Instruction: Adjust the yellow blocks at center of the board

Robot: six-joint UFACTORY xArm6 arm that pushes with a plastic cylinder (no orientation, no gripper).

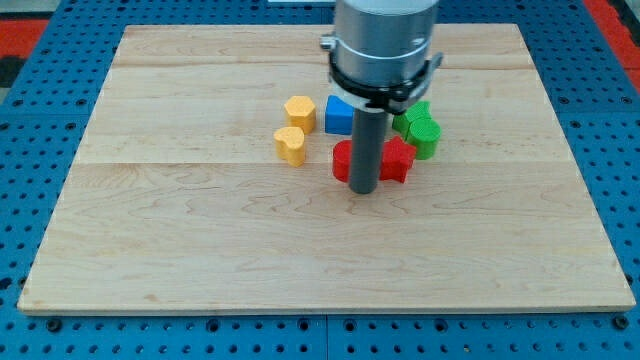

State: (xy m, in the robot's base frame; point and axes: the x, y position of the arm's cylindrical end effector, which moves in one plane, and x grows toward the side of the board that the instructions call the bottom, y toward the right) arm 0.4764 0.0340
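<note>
Two yellow blocks lie near the board's middle: a yellow hexagon [299, 112] and, just below it, a yellow heart-like block [290, 144]. My tip [363, 189] rests on the board to their right, directly in front of a red block [345, 160] that it partly hides. A second red block, star-shaped [398, 159], sits just right of the rod. A blue block [339, 114] lies behind the rod, right of the yellow hexagon. Two green blocks [419, 128] sit at the right, partly hidden by the arm.
The wooden board [200, 240] lies on a blue perforated table [30, 150]. The arm's grey cylinder [384, 40] hangs over the top middle and hides part of the board behind it.
</note>
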